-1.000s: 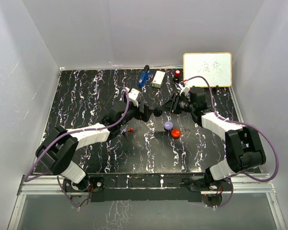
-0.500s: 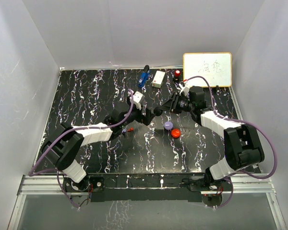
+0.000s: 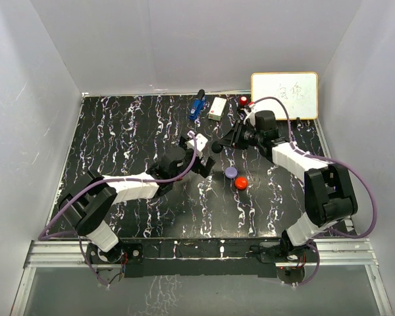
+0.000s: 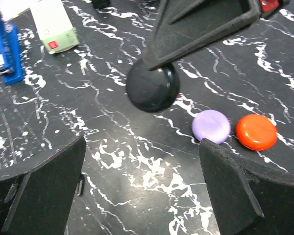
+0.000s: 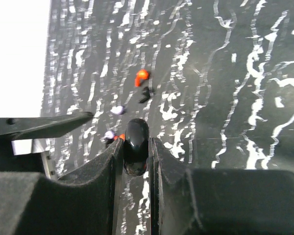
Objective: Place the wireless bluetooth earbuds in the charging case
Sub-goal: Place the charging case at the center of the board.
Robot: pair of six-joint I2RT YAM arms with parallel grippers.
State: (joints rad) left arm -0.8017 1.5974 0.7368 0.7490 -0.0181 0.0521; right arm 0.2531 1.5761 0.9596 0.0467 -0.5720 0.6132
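Note:
My right gripper (image 3: 216,147) is shut on a black round charging case (image 5: 136,142), held on edge above the table; the case (image 4: 152,88) hangs in the left wrist view. My left gripper (image 3: 202,162) is open just left of it, with only bare table between its fingers (image 4: 44,191). Tiny earbuds lie on the table in the right wrist view: a red one (image 5: 141,76), a purple one (image 5: 117,110), and a purple and red pair (image 5: 110,134) by the fingertip. In the top view the left arm hides the earbuds.
A purple round case (image 3: 231,172) and a red round case (image 3: 241,182) lie side by side right of the left gripper. At the back stand a blue gadget (image 3: 197,105), a white box (image 3: 217,108), a small red item (image 3: 242,101) and a whiteboard (image 3: 284,95).
My left gripper has moved right, toward the held case, and its jaws have widened a little. The right gripper has shifted slightly left and back, still holding the black case.

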